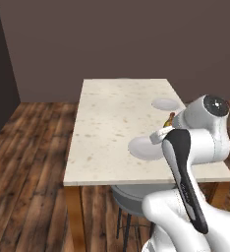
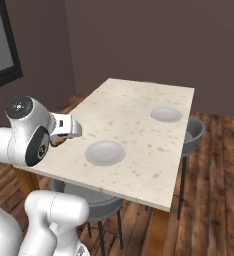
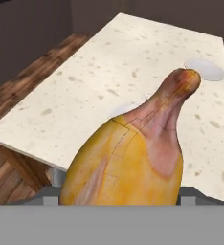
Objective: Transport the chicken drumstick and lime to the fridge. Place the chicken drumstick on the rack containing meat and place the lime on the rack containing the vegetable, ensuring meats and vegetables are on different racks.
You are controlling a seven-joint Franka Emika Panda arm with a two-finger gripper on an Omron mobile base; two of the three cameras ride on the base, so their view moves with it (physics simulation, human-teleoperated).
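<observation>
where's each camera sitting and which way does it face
Left base view: behind-left of the arm, facing the table; white arm at lower right.
Right base view: behind-right, same table and two plates; arm at lower left.
Hand view: on the hand, looking along the end effector at the held chicken drumstick over the table.

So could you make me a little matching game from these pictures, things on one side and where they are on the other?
Things:
1. drumstick
2. near plate
3. far plate
4. stool

Places:
A. tucked under the table's long side
B. mid-table, near the front edge
C. held up close to the hand camera
D. further back, by the table's side edge

Pairs: 1-C, 2-B, 3-D, 4-A
</observation>
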